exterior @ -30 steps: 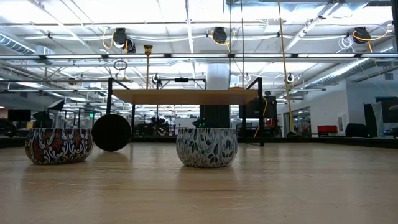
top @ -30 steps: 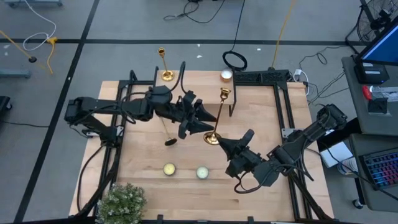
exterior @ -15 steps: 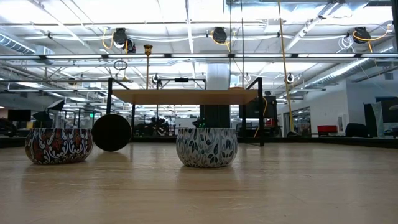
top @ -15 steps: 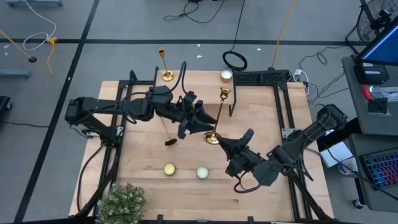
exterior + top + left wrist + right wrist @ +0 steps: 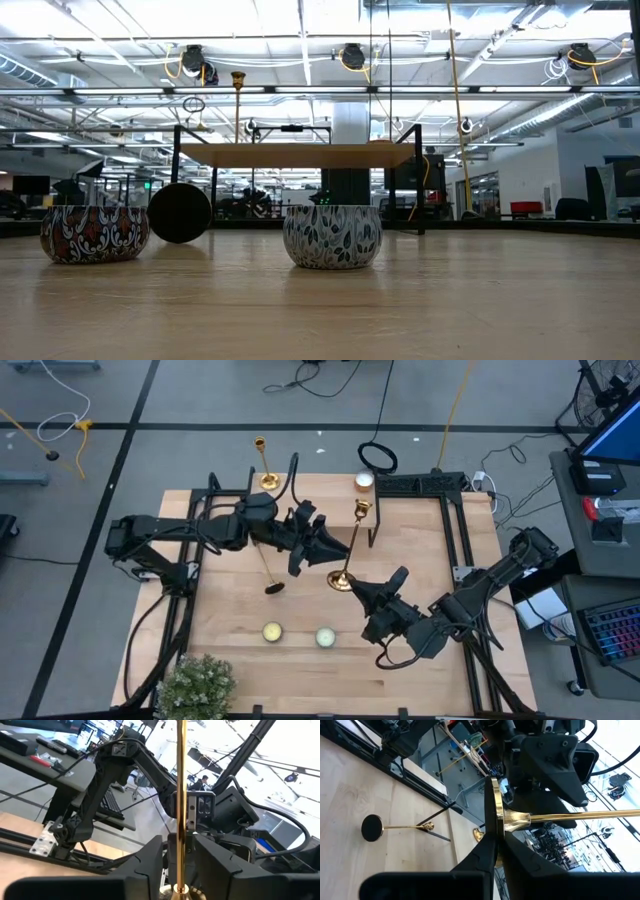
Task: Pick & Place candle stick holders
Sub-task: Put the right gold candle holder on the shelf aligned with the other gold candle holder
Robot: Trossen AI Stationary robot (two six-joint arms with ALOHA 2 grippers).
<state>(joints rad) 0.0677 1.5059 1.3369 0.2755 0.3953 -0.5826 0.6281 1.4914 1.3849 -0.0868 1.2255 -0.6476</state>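
Right gripper pinches one candlestick (image 5: 350,547), left closing on it

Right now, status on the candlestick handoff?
Right pincer shut on centre candlestick base. Left pincer closing round its stem. Nothing in the way.

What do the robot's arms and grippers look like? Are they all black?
Pretty much! Both arms are dark, almost black, built from chunky jointed pieces with black cables looping beside them. The left gripper and right gripper each end in two flat, wedge-shaped black fingers that taper to a point. A boxy black block with a small silvery plate sits on the right arm's wrist.
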